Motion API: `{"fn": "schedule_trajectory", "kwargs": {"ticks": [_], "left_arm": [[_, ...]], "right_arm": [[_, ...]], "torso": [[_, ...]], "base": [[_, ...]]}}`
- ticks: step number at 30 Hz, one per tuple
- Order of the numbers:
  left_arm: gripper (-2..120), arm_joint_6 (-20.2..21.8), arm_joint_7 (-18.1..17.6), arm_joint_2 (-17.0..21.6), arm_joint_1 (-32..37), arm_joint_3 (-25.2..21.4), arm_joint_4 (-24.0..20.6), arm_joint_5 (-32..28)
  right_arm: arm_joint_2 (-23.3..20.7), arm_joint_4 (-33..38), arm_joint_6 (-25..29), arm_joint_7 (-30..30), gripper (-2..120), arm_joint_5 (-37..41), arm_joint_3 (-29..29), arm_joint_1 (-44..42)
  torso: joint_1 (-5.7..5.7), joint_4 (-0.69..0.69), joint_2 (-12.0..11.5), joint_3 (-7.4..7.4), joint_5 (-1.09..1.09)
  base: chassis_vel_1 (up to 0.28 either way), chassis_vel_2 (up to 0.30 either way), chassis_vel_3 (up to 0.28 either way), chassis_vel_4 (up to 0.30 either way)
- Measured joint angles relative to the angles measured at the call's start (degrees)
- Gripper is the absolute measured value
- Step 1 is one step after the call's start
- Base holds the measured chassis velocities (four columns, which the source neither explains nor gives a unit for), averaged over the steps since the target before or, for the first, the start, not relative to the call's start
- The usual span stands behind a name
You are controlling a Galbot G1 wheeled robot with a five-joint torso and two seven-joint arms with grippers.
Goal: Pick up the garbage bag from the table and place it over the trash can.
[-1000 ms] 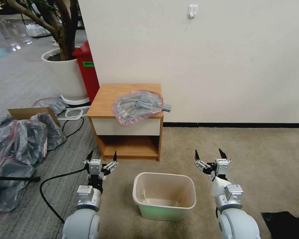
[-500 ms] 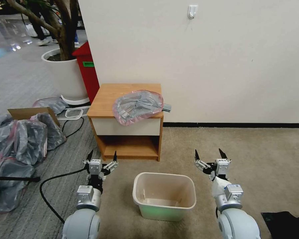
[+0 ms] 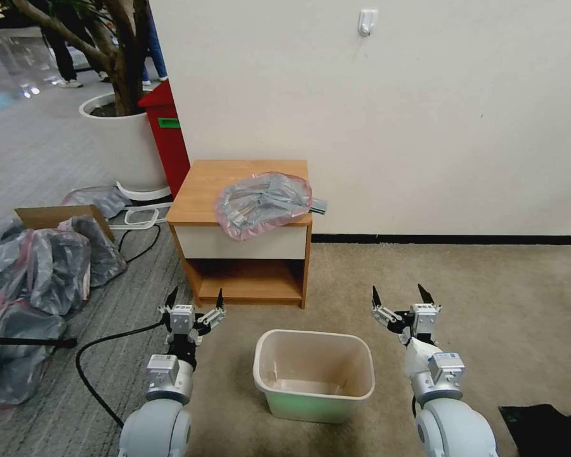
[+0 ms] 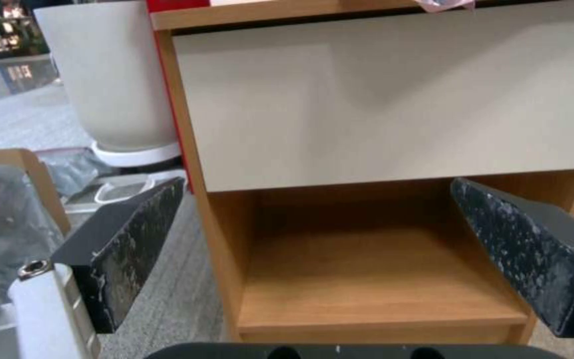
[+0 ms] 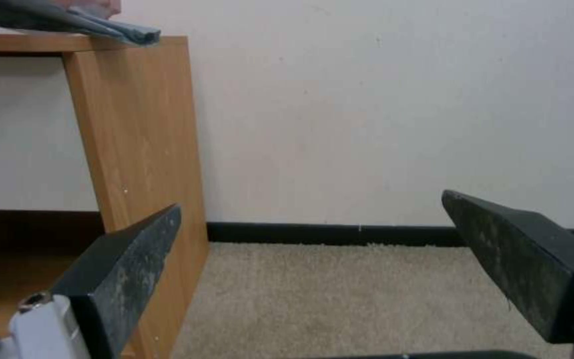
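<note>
The grey garbage bag [image 3: 263, 203] with its pink-red rim lies crumpled on the front right of the wooden table [image 3: 200, 190], hanging slightly over the white drawer front; a corner of the bag [image 5: 101, 27] pokes past the tabletop's right edge. The cream-white trash can [image 3: 313, 373] stands empty on the carpet in front of the table, between my arms. My left gripper [image 3: 195, 299] is open, low before the table's lower shelf [image 4: 366, 279]. My right gripper [image 3: 400, 296] is open, low over the carpet to the right of the table.
A heap of grey bags with a cardboard box [image 3: 57, 217] lies on the floor at the left, with a black cable [image 3: 101, 343] near my left arm. A red bin [image 3: 168, 133] and a white planter [image 3: 124, 143] stand behind the table. A wall [image 3: 393, 114] backs it.
Neither arm, the garbage bag nor the trash can has moved. Only people walking in the far background at the top left have shifted.
</note>
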Motion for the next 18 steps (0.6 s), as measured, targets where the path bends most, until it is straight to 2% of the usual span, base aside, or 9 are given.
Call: {"fn": "schedule_trajectory", "kwargs": {"ticks": [7,11,14,15,16,18], "left_arm": [[100,0.4,0.0,0.2,1.0,-0.3,-1.4,-0.4],[100,1.9,-0.6,1.2,4.8,-1.7,-6.6,-1.8],[100,2.0,-0.5,1.3,5.4,-1.6,-7.0,-2.0],[100,3.1,-1.0,2.2,8.1,-2.7,-10.6,-3.4],[100,3.1,-1.0,2.2,8.1,-2.7,-10.6,-3.4],[100,4.3,-1.6,3.1,10.7,-3.7,-13.8,-4.7]], "right_arm": [[0.1,1.3,-0.1,0.2,100,0.3,0.1,-0.9],[0.5,7.0,-0.4,1.4,100,1.9,0.8,-5.3],[0.6,7.4,-0.4,1.5,100,2.0,0.7,-6.0],[1.6,11.2,-0.4,2.6,100,3.6,1.1,-9.1],[1.6,11.2,-0.4,2.6,100,3.6,1.1,-9.1],[2.5,14.8,-0.3,3.7,100,5.1,1.5,-12.1]], "torso": [[0.00,0.00,0.0,0.00,-0.01],[0.00,0.00,0.0,-0.01,0.00],[0.00,0.00,0.0,0.00,-0.03],[0.01,0.00,0.0,0.00,0.01],[0.01,0.00,0.0,0.00,0.01],[0.01,0.01,0.0,-0.01,-0.02]], "base": [[0.000,0.000,0.000,0.000],[0.000,0.000,0.000,0.000],[0.000,0.000,0.000,0.000],[0.000,0.000,0.000,0.000],[0.000,0.000,0.000,0.000],[0.000,0.000,0.000,0.000]]}}
